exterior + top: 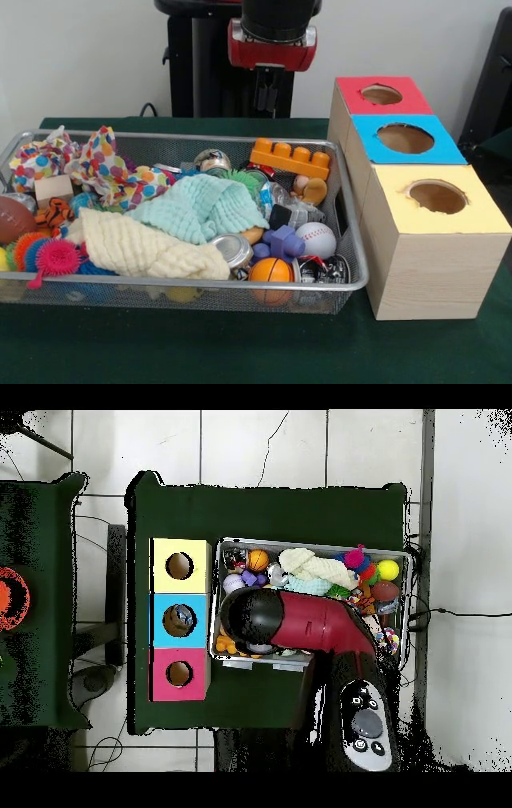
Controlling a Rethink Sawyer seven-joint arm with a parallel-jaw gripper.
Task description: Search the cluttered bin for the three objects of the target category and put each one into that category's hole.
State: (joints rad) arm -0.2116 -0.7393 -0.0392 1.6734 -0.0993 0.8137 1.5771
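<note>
The bin (352, 276) sits on the green surface (200, 352), packed with clutter. Near its front rim lie an orange ball (270, 270) and a baseball (316, 239). Behind these, beside the mint cloth (200, 206), one crinkled clear bottle (290, 206) shows, apparently partly buried. Beyond, the gripper (268, 98) hangs above the bin's far rim; its fingers stand narrow.

Bin (352, 240): packed full; two cloths (200, 206) over the toys lie to one side of your way down.
Box holes (437, 195): all three open from above.
</note>
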